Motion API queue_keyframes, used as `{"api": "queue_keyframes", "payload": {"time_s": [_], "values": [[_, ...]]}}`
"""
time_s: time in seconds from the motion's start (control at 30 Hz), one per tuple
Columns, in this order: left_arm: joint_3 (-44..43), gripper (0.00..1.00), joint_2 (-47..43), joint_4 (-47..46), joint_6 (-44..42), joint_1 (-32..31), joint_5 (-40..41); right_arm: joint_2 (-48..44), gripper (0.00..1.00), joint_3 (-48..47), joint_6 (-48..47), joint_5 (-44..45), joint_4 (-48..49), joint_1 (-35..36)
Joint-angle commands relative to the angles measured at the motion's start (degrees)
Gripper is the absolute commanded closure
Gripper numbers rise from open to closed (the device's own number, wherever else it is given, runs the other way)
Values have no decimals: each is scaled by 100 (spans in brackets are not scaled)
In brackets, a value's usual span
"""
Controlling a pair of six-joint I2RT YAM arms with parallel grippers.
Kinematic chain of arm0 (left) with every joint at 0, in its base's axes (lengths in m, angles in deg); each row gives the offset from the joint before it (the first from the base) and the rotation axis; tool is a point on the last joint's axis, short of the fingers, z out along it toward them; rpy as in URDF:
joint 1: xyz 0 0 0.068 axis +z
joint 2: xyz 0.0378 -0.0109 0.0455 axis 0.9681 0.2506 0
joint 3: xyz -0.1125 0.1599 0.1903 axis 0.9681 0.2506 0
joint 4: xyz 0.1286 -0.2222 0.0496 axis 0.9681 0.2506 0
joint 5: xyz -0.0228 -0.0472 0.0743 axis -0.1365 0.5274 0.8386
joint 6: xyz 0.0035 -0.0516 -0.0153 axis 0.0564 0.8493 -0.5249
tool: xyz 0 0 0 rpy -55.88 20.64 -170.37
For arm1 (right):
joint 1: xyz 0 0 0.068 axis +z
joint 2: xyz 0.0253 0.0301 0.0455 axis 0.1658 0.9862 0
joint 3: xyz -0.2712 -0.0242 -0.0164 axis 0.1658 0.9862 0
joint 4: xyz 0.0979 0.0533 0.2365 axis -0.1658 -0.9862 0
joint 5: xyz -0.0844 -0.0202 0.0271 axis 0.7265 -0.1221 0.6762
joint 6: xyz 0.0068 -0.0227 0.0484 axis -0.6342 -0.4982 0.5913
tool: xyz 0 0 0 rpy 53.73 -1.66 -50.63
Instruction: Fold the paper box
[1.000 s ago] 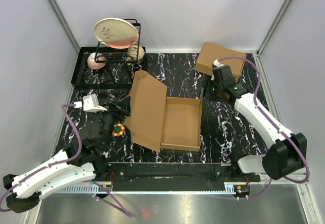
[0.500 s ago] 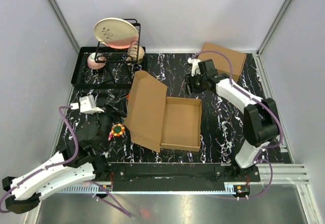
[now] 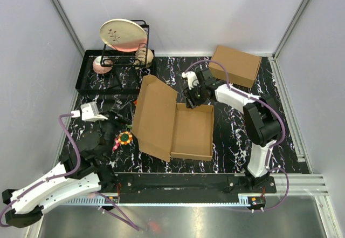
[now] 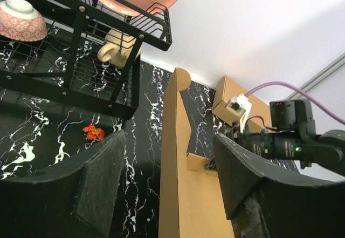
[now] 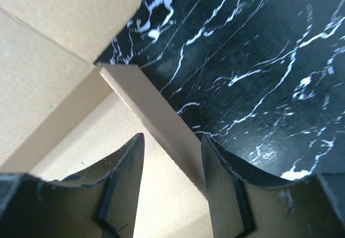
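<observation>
- The paper box (image 3: pixel 186 130) lies in the middle of the black marbled table (image 3: pixel 232 135). Its tray is flat on the right and its big lid panel is tilted up on the left.
- The left gripper (image 4: pixel 168 140) hovers just left of the raised lid, fingers (image 4: pixel 99 184) spread wide, holding nothing.
- The right gripper (image 5: pixel 172 138) sits at the tray's far-left corner. Its fingers (image 5: pixel 126 178) stand partly apart astride the far wall, one inside and one outside, not clamped on it.

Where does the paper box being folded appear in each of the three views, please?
Top external: paper box mid-table, lid raised on its left.
Left wrist: centre, the lid seen edge-on.
Right wrist: one wall, straddled by the right gripper.
Shared landmark: the black marbled tabletop.
</observation>
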Motion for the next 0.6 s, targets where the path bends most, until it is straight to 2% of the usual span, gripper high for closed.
{"api": "queue_keyframes", "payload": {"time_s": [0.0,0.03,0.1,0.2,0.3,0.57], "values": [[35,31,-142,7,-190,-19,147,102,48,177,-242,163,126,75],[52,31,-160,-1,-181,-28,155,155,49,187,-207,259,144,110],[53,31,-169,7,-172,-28,138,216,59,195,-145,558,135,119],[35,31,-134,86,-137,-19,155,287,80,134,127,1076,74,128],[9,31,-90,95,-93,-19,190,147,86,204,521,1498,65,128],[-79,31,348,-71,-84,-19,138,-345,89,739,1779,2491,-330,128]]}}
